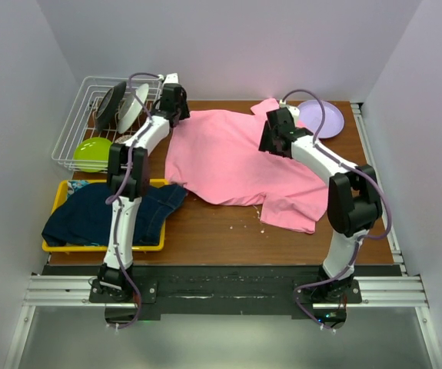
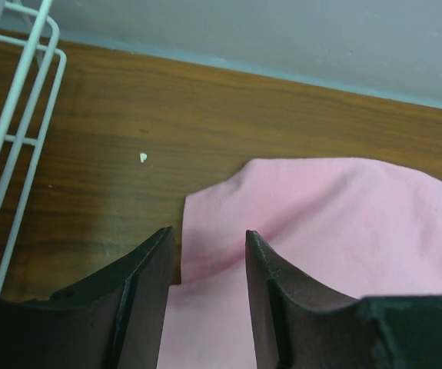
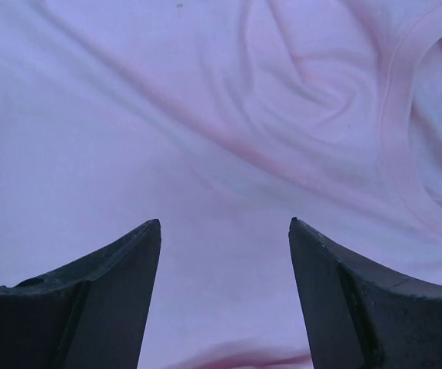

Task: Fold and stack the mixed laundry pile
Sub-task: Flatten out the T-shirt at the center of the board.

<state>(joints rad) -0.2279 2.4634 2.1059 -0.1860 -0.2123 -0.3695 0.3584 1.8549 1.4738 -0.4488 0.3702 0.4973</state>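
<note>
Pink T-shirt (image 1: pixel 236 157): lay spread at table centre; step judged as flattening before the first fold.
Left gripper (image 2: pixel 208 234): fingers half apart astride the far-left corner, clamping nothing.
Right gripper (image 3: pixel 224 223): fingers wide, empty, above cloth beside the collar.
Next move probably required pinching both far edges.

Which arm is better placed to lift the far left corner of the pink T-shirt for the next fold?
Probably left. The left gripper sits at that corner of the pink T-shirt, fingers either side of its edge. The right gripper hangs open over the collar, farther away.
</note>
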